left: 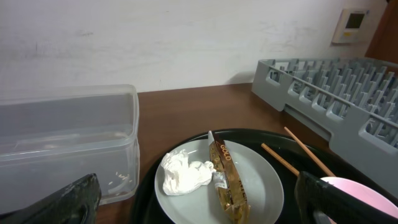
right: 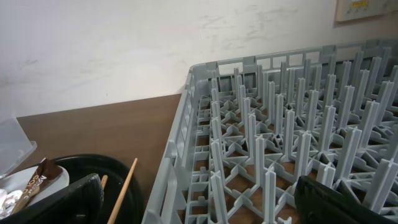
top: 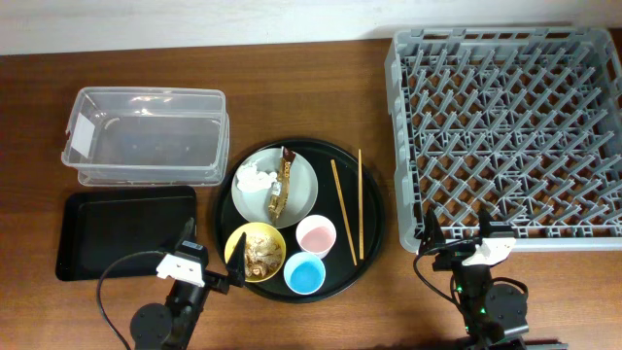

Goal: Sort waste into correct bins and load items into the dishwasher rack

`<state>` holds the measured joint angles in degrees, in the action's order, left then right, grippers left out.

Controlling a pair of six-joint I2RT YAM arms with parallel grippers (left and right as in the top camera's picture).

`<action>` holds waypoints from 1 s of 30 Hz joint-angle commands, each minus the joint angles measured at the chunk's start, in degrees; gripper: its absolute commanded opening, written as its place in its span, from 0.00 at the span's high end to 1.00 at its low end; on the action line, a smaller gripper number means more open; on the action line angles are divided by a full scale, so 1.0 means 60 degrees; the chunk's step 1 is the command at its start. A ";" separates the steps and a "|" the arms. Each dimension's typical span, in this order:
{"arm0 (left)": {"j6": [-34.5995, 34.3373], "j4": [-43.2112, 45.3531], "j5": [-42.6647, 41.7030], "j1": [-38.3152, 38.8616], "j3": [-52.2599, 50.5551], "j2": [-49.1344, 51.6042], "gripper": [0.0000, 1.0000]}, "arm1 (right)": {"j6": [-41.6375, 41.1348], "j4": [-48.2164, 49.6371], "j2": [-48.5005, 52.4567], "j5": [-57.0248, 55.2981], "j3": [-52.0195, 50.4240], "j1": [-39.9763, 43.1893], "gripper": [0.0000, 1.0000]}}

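On the round black tray (top: 374,228) a grey-green plate (top: 301,199) holds a white tissue (top: 256,180) and a brown-gold wrapper (top: 283,185). A yellow bowl (top: 237,243) holds food scraps (top: 259,253). A pink cup (top: 316,235), a blue cup (top: 305,275) and two chopsticks (top: 337,199) lie beside them. The grey rack (top: 394,97) is at the right. My left gripper (top: 211,251) is open and empty by the bowl, facing the plate (left: 261,180). My right gripper (top: 455,231) is open and empty at the rack's front edge (right: 180,155).
A clear tub (top: 146,141) stands at the back left, and a shallow black rectangular tray (top: 117,233) lies in front of it, just left of my left gripper. Both arm bases sit at the table's front edge.
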<state>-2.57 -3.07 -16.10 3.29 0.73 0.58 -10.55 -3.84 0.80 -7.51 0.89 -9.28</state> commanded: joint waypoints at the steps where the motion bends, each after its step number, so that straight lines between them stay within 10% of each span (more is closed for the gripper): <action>1: 0.0120 -0.0029 -0.0080 -0.0058 -0.0033 -0.0036 0.01 | -0.0069 0.0004 -0.0073 -0.0047 -0.0095 0.0051 0.01; 19: 0.0117 0.0062 0.0098 -0.0058 -0.0033 -0.0040 0.01 | -0.0073 0.0033 -0.0073 -0.0040 -0.0095 0.0051 0.01; 23: 0.0018 0.0437 -0.2477 -0.0058 -0.0022 -0.0040 0.01 | -0.1224 0.0251 -0.0073 0.4393 0.0076 0.0051 0.02; 26: -0.0390 0.0823 -0.2608 -0.0062 0.2014 0.0219 0.01 | -0.0925 -0.1257 0.0324 0.4881 0.3067 0.0051 0.02; 30: -0.0423 -0.4539 -0.2619 -0.0058 0.6954 0.3217 0.01 | -0.0521 -0.6889 0.4142 0.4484 0.8528 0.0051 0.02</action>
<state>-4.54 -16.32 -31.07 3.29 28.21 8.84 -14.96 -31.35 13.30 19.77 38.61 -9.23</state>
